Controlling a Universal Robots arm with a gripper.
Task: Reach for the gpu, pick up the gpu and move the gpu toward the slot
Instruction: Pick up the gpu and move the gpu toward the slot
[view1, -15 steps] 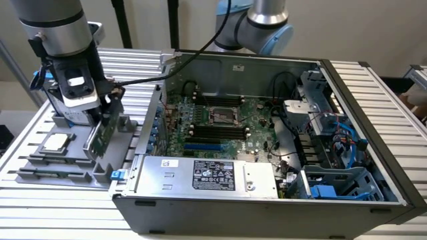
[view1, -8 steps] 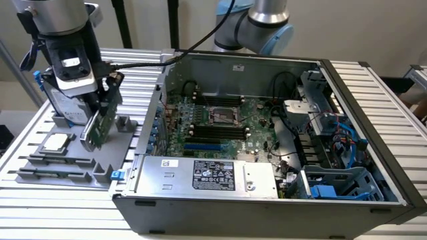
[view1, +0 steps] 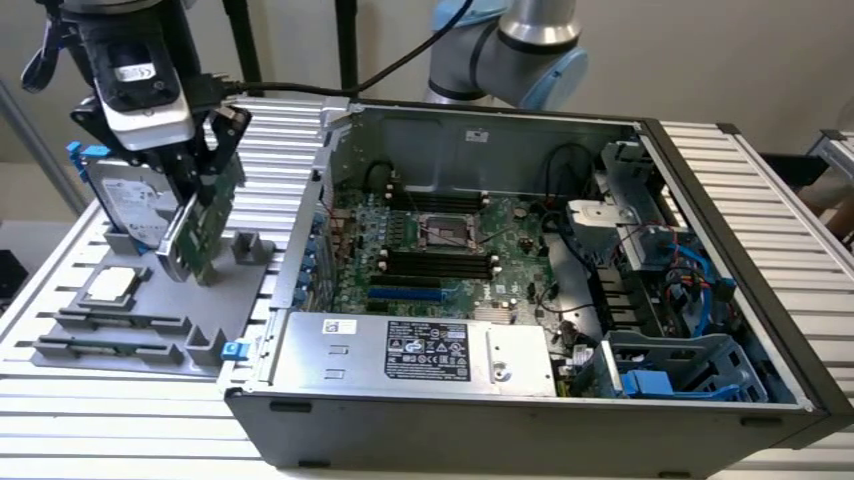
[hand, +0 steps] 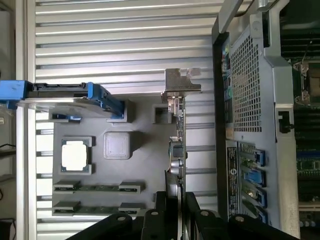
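The gpu (view1: 200, 228) is a green card standing upright over the grey holder tray (view1: 147, 300) at the exterior view's left, its lower edge close to the tray. My gripper (view1: 203, 178) comes down from above and is shut on the card's upper edge. In the wrist view the gpu (hand: 177, 145) appears edge-on, its silver bracket (hand: 181, 82) at the far end, with black fingers (hand: 161, 205) pressed on both sides. The blue slot (view1: 407, 295) lies on the motherboard (view1: 441, 240) inside the open computer case (view1: 747, 300).
On the tray stand a silver hard drive with blue rails (view1: 127, 200) (hand: 70, 97), a processor chip (view1: 111, 285) (hand: 75, 152) and memory sticks (view1: 114, 345) (hand: 95, 188). The case's perforated side wall (hand: 245, 100) rises close beside the card. A power supply (view1: 414, 355) fills the case front.
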